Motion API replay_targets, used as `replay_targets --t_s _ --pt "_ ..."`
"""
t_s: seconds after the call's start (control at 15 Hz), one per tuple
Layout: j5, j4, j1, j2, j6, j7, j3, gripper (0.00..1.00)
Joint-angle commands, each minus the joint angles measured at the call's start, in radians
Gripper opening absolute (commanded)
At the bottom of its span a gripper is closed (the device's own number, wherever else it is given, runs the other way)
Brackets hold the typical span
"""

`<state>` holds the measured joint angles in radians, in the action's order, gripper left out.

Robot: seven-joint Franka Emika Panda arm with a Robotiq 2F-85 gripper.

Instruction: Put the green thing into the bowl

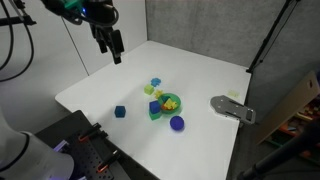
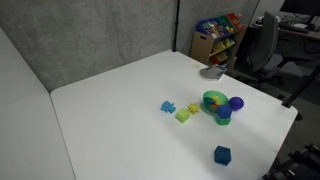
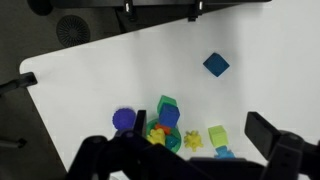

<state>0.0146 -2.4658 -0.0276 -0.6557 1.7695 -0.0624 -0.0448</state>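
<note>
I hold the gripper (image 1: 115, 54) high over the desk (image 1: 190, 65), jaws apart, empty. Green thing (image 1: 155, 112) sits touching the bowl (image 1: 171, 102), at 5 o'clock from jaws, well apart.

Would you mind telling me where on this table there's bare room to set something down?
The table is bare across the broad stretch between its edges and the toy cluster. It is crowded around the bowl, where the green thing, ball and small blocks bunch together. The dark blue cube sits apart, near an edge.
</note>
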Motion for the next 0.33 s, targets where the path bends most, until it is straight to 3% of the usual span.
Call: replay_targets --t_s 0.0,0.27 --pt "-0.024 -0.025 0.020 -0.017 0.029 0.036 -0.007 1.00" --pt "-0.013 -0.010 0.023 0.003 0.011 0.011 0.013 1.00"
